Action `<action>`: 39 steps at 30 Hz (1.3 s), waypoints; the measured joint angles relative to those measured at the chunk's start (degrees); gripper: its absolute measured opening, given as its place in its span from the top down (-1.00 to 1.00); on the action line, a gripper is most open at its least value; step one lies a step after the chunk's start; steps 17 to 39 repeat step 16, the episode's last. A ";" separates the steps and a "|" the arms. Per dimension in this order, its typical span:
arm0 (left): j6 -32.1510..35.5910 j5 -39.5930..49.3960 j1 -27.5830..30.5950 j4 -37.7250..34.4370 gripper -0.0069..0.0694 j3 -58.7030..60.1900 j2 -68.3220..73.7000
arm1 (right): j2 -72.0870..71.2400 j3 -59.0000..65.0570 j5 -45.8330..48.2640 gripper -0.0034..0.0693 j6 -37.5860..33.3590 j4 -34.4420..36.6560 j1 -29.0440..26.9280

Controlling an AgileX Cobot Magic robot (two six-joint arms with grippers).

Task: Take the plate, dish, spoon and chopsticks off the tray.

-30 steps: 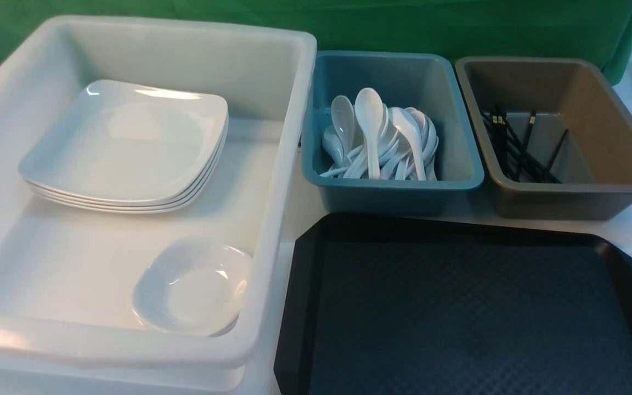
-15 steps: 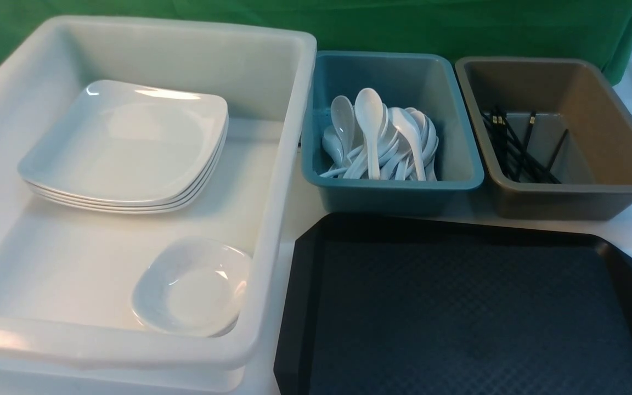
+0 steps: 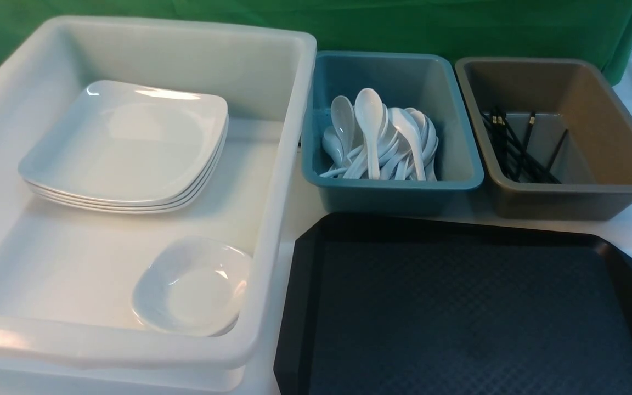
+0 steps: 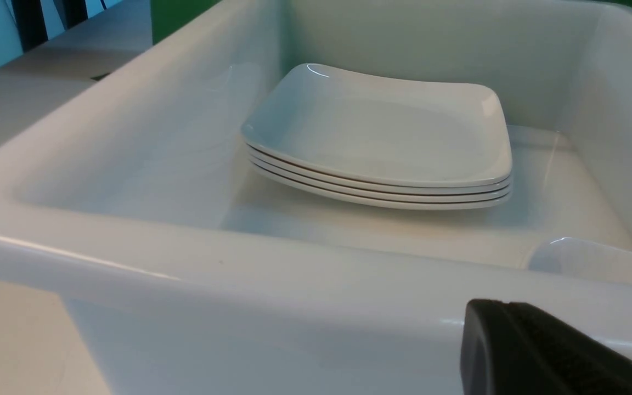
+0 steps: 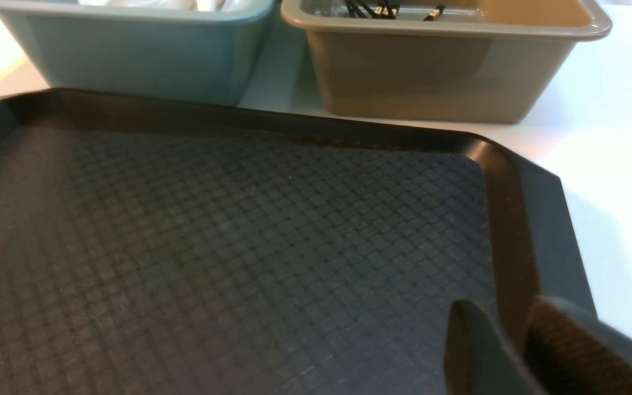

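Note:
The black tray (image 3: pixel 458 307) lies bare at the front right, its diamond-pattern floor (image 5: pixel 239 236) carrying nothing. Several white square plates (image 3: pixel 124 142) sit stacked in the white tub, and a small white dish (image 3: pixel 192 288) rests in its near right corner. White spoons (image 3: pixel 382 137) are piled in the teal tub. Black chopsticks (image 3: pixel 519 148) lie in the brown tub. Neither arm shows in the front view. My left gripper (image 4: pixel 505 304) is shut and empty, just outside the white tub's near wall. My right gripper (image 5: pixel 505 318) hovers over the tray's near right corner, open and empty.
The white tub (image 3: pixel 129 351) fills the left side. The teal tub (image 3: pixel 393 189) and the brown tub (image 3: pixel 579 192) stand side by side just behind the tray. A green cloth hangs behind them. White tabletop (image 5: pixel 612 164) shows to the tray's right.

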 joint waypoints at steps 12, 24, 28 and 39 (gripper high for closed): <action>0.00 0.00 0.00 0.00 0.79 0.00 0.00 | 0.00 0.00 0.00 0.33 0.00 0.00 0.00; 0.00 0.00 0.00 0.00 0.79 0.00 0.00 | 0.00 0.00 0.00 0.30 0.00 0.00 0.00; 0.00 0.00 0.00 0.00 0.79 0.00 0.00 | 0.00 0.00 0.00 0.30 0.00 0.00 0.00; 0.00 0.00 0.00 0.00 0.79 0.00 0.00 | 0.00 0.00 0.00 0.30 0.00 0.00 0.00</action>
